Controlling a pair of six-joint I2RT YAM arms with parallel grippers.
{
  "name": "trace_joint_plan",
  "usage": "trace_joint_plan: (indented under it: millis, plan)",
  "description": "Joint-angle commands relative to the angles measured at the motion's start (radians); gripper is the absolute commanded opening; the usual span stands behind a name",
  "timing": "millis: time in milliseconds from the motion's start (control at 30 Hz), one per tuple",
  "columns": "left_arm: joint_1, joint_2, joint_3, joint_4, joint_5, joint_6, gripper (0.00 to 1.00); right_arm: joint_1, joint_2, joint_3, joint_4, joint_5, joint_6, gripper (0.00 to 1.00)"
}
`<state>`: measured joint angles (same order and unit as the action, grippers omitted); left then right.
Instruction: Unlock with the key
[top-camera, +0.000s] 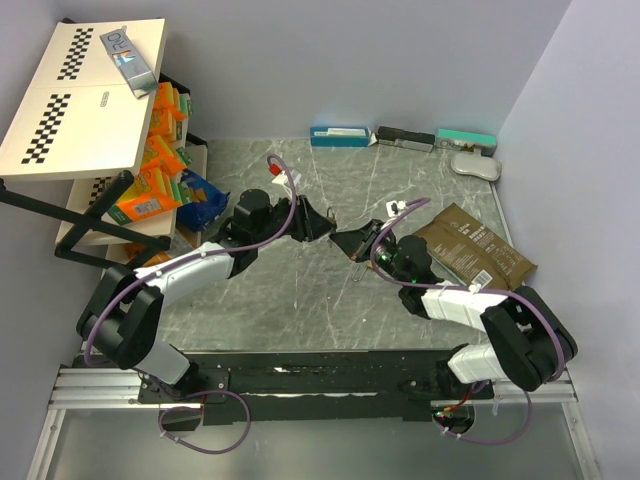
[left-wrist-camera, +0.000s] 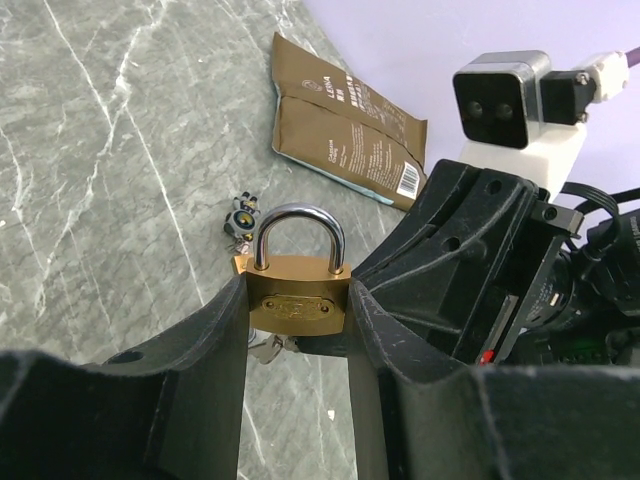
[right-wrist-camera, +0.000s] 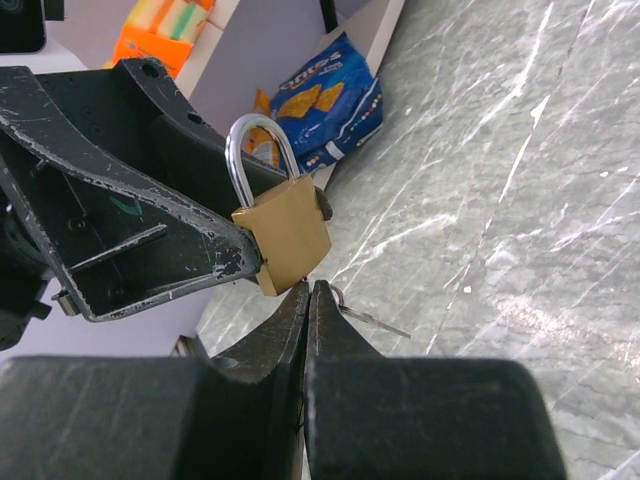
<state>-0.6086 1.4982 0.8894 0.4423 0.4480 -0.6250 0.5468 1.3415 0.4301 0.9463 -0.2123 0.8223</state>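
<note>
A brass padlock (left-wrist-camera: 297, 300) with a steel shackle (left-wrist-camera: 298, 225) is clamped upright between my left gripper's (left-wrist-camera: 297, 308) two black fingers, held above the marble table. It also shows in the right wrist view (right-wrist-camera: 290, 235), shackle closed. My right gripper (right-wrist-camera: 308, 292) is shut, its tips right under the padlock's bottom face. A key ring with a spare key (right-wrist-camera: 370, 318) sticks out beside the tips. Bits of key metal (left-wrist-camera: 262, 345) show below the lock body. In the top view the two grippers (top-camera: 322, 222) (top-camera: 352, 245) meet at mid-table.
A brown coffee bag (top-camera: 475, 250) lies behind the right arm. A small black-and-yellow item (left-wrist-camera: 242, 212) lies on the table beyond the lock. A shelf of orange snack packs (top-camera: 160, 160) and a blue chip bag (top-camera: 200, 195) stand at left. Boxes (top-camera: 340, 135) line the back wall.
</note>
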Motion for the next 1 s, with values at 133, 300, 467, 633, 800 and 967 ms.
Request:
trace_joint_plan:
  millis: [133,300,467,633,800,967]
  plan:
    - [-0.094,-0.039,-0.040,-0.132,0.291,-0.036,0.01,-0.077,-0.059,0.047,0.223,0.176,0.006,0.00]
    - [-0.095,-0.018,-0.032,-0.157,0.245,-0.054,0.01,-0.035,-0.079,0.078,0.137,0.195,-0.084,0.00]
    - [-0.094,-0.019,-0.027,-0.188,0.215,-0.055,0.01,-0.001,-0.099,0.087,0.094,0.209,-0.127,0.00]
    - [-0.068,-0.018,-0.010,-0.243,0.176,-0.048,0.01,0.015,-0.146,0.078,-0.016,0.199,-0.187,0.10]
    - [-0.031,-0.013,-0.004,-0.260,0.172,-0.055,0.01,0.013,-0.217,0.032,-0.115,0.111,-0.230,0.43]
    - [0.004,-0.004,-0.004,-0.269,0.185,-0.058,0.01,0.013,-0.323,-0.056,-0.176,0.062,-0.232,0.64]
